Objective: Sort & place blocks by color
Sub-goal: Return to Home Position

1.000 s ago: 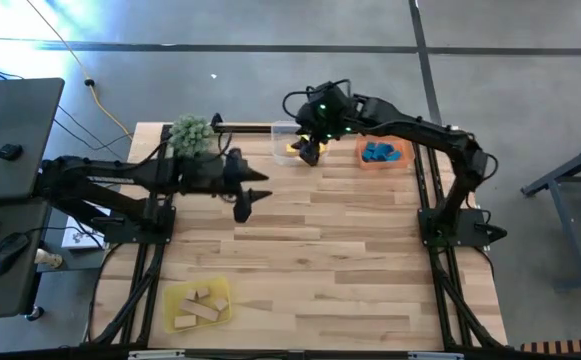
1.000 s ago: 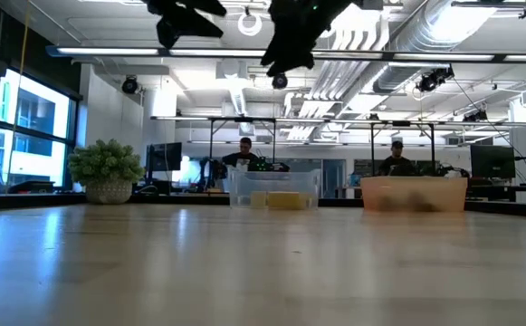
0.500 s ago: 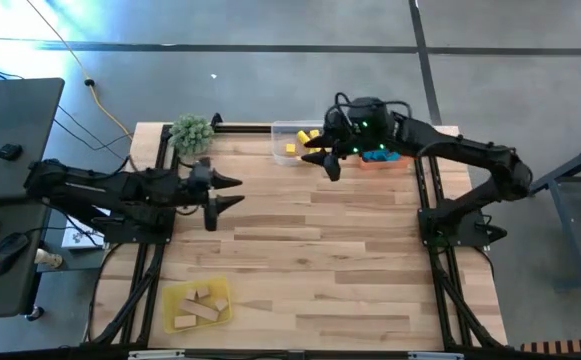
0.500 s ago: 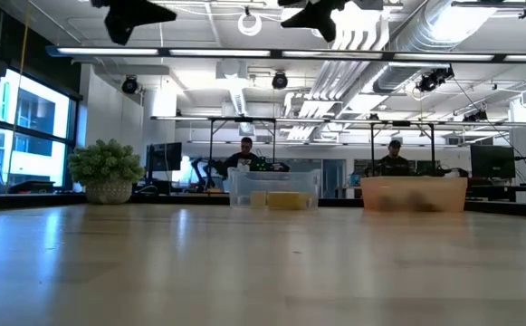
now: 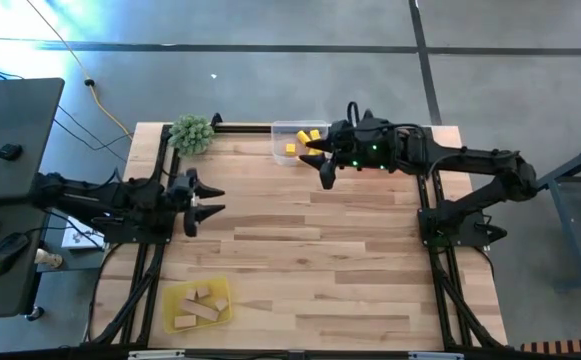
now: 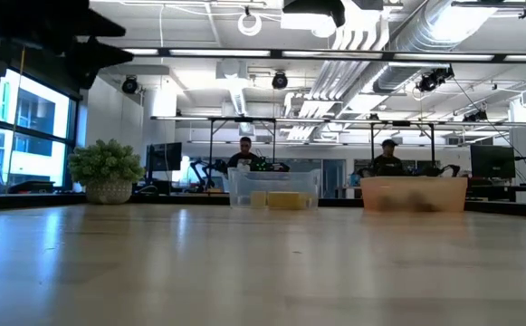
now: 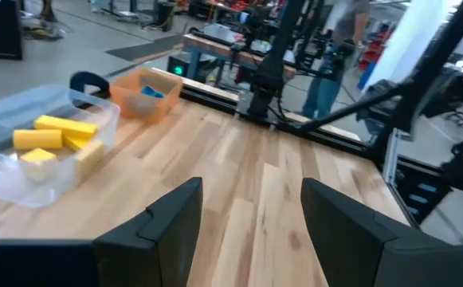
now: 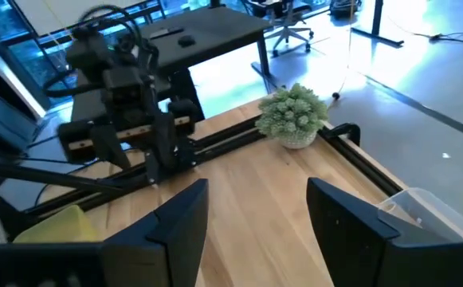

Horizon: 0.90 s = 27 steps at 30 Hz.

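Yellow blocks lie in the clear tray at the far edge. Blue blocks lie in the orange tray beside it. Light wood blocks lie in the yellow tray at the near left. My left gripper hangs open over the table's left side, empty, pointing toward the right edge. My right gripper hangs open and empty just in front of the clear tray, pointing left; its arm hides the orange tray in the high view.
A green spiky plant in a pot stands at the far left corner. Black frame rails run along the table's left and right sides. The bare wooden tabletop stretches between the trays. People sit at desks beyond the table.
My left gripper has drawn back toward the table's left edge and sunk lower, staying open. My right gripper has risen by the clear tray, shifted slightly toward the near edge and tipped up from pointing down to almost level, staying open. No block has moved.
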Available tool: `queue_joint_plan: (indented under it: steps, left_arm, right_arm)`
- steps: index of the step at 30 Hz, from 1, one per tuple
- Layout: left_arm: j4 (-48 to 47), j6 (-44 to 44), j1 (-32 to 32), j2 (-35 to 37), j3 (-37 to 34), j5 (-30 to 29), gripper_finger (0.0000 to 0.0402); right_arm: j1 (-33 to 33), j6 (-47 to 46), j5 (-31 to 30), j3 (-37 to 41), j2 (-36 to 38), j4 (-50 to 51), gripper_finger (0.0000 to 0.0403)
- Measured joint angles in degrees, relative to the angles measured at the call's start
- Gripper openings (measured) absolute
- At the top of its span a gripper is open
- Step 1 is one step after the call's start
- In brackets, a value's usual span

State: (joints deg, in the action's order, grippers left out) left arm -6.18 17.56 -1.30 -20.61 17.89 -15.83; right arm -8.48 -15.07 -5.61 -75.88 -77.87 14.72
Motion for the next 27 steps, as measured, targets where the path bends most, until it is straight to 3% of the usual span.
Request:
queue_joint_plan:
  steps: [14, 21, 27]
  left_arm:
    - [-0.04, -0.78, 0.02, 16.06, -13.0, 5.38, 0.0202]
    - [0.91, -3.97, 0.15, 16.9, -14.51, 6.81, 0.0202]
    - [0.25, -5.29, 0.15, 15.62, -14.51, 6.81, 0.0202]
  right_arm:
    - [2.55, -2.34, -4.06, 0.0, -0.02, 0.71, 0.0201]
    - [2.53, -1.66, -3.99, 0.0, 0.9, 4.17, 0.0201]
    - [2.0, 2.57, -4.21, 0.0, 6.65, 12.5, 0.0201]
